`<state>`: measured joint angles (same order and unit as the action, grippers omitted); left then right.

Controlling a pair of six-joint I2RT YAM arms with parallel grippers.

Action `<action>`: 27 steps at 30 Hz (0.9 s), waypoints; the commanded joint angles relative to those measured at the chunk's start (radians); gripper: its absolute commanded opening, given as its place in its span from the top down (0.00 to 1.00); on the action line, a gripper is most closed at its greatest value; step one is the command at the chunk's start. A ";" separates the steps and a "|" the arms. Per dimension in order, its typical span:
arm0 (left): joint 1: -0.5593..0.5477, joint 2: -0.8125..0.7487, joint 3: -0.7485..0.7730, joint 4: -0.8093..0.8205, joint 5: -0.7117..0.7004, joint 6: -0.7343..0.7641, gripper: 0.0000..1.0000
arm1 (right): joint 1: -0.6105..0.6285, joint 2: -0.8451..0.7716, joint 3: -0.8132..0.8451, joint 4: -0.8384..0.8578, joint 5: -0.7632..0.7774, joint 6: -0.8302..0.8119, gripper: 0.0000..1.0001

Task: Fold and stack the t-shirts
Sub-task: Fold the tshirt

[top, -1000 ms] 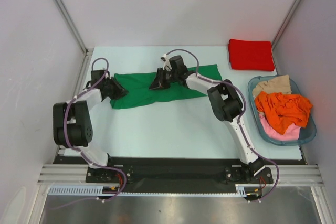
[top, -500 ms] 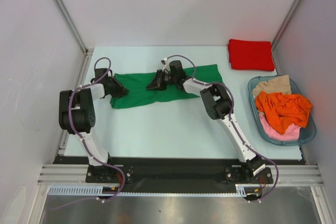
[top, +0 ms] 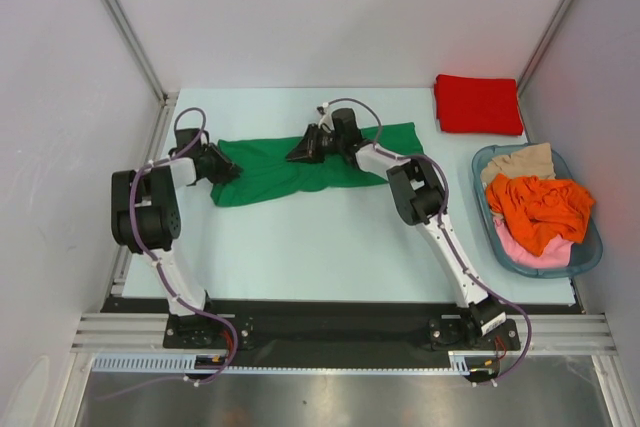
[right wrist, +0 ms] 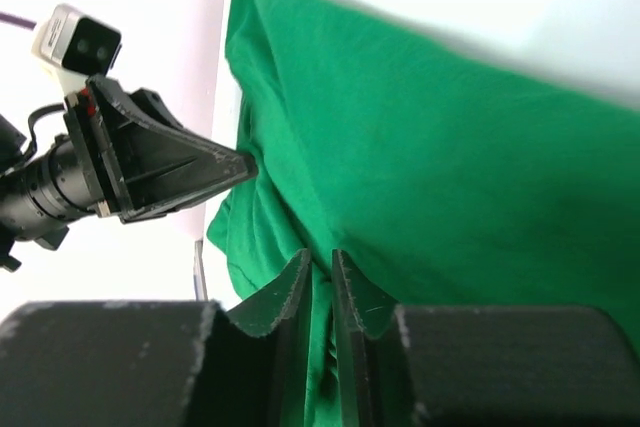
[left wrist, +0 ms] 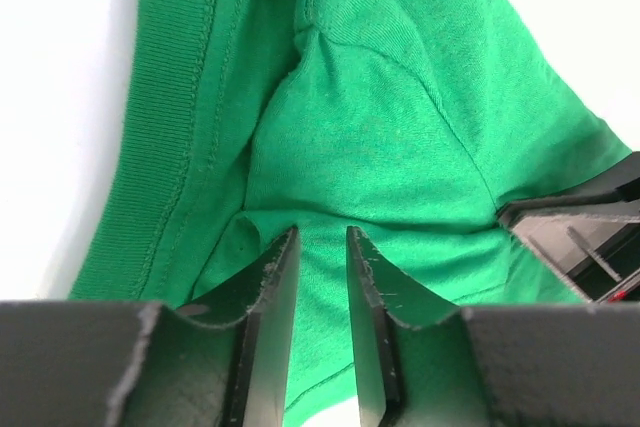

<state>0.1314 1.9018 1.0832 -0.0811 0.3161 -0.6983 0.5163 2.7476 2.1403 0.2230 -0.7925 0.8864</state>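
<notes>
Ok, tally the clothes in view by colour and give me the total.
green t-shirt: 1
red t-shirt: 1
orange garment: 1
pink garment: 1
beige garment: 1
Total: 5

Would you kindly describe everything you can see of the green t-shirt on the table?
The green t-shirt is soft knit cloth with stitched hems, lying rumpled and stretched sideways on the pale table. The left gripper is slightly open over its left end, and the right gripper's fingertips are at a fold near its middle.
</notes>
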 commanded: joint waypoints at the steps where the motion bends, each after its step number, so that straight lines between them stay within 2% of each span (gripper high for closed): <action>1: 0.019 -0.049 0.004 -0.049 -0.116 0.059 0.67 | -0.048 0.034 0.067 -0.068 0.027 -0.047 0.80; 7: 0.001 -0.354 -0.058 -0.131 -0.209 0.096 0.52 | -0.042 -0.086 0.144 -0.218 -0.005 -0.124 0.72; 10: -0.025 -0.489 -0.159 -0.149 -0.235 0.030 0.45 | -0.045 -0.210 0.098 -0.352 0.032 -0.202 0.68; 15: -0.079 -0.589 -0.340 -0.140 -0.255 -0.128 0.43 | -0.061 -0.419 0.029 -0.669 0.177 -0.380 0.62; 17: -0.090 -0.618 -0.412 -0.125 -0.282 -0.167 0.43 | -0.070 -0.498 -0.081 -0.755 0.276 -0.473 0.60; 19: -0.088 -0.629 -0.446 -0.109 -0.314 -0.214 0.42 | -0.081 -0.629 -0.198 -0.769 0.334 -0.530 0.58; 20: -0.090 -0.629 -0.465 -0.103 -0.334 -0.224 0.39 | -0.100 -0.667 -0.311 -0.766 0.370 -0.541 0.58; 22: -0.090 -0.609 -0.483 -0.056 -0.348 -0.231 0.36 | -0.140 -0.802 -0.478 -0.737 0.374 -0.558 0.58; 27: -0.081 -0.538 -0.477 -0.025 -0.354 -0.254 0.34 | -0.185 -0.902 -0.718 -0.666 0.345 -0.572 0.59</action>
<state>0.0437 1.3315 0.5938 -0.1741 -0.0040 -0.9028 0.3553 1.8584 1.5352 -0.4301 -0.4824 0.3706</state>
